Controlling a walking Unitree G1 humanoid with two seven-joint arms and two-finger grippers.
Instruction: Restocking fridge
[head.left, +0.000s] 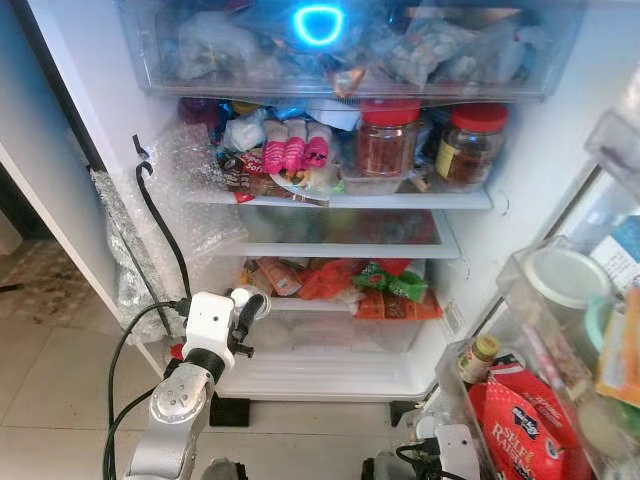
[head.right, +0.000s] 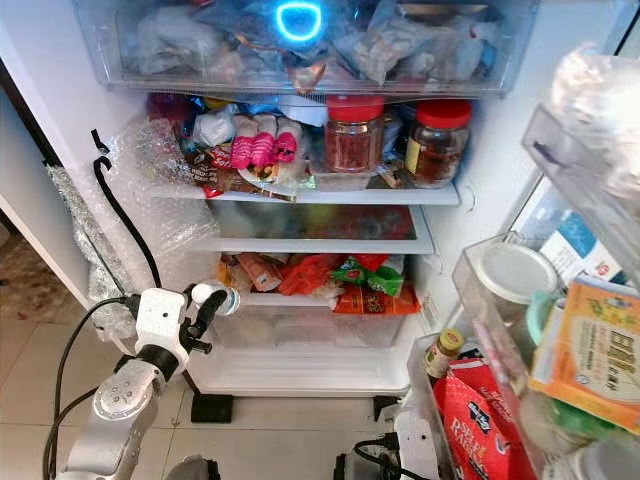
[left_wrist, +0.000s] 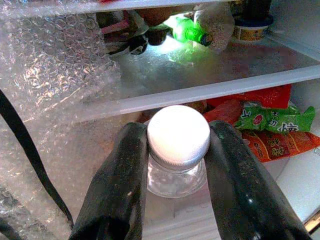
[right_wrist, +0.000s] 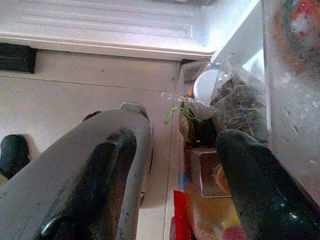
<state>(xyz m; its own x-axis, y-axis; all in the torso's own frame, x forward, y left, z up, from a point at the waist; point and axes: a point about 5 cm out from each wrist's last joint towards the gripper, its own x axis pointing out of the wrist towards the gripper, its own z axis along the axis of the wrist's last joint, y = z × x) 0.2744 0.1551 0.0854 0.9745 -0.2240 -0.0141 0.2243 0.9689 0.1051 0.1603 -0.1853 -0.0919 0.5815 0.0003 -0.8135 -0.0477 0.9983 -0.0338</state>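
Observation:
The fridge (head.left: 470, 260) stands open before me. My left gripper (head.left: 247, 306) is shut on a small clear bottle with a white cap (left_wrist: 178, 135), one black finger (left_wrist: 122, 175) on each side of its neck. It holds the bottle at the left end of the lower shelf, beside red and green snack packets (head.left: 375, 285). In the right wrist view my right gripper (right_wrist: 177, 145) hangs low by the door shelves, open, with nothing between its fingers.
Bubble wrap (head.left: 180, 190) and a black cable (head.left: 160, 225) hang along the fridge's left wall. Two red-lidded jars (head.left: 388, 140) and pink packs (head.left: 295, 150) crowd the upper shelf. The glass shelf (head.left: 340, 225) below holds a green bottle, bags and a tub towards the back. Full door racks (head.left: 560, 330) jut out on the right.

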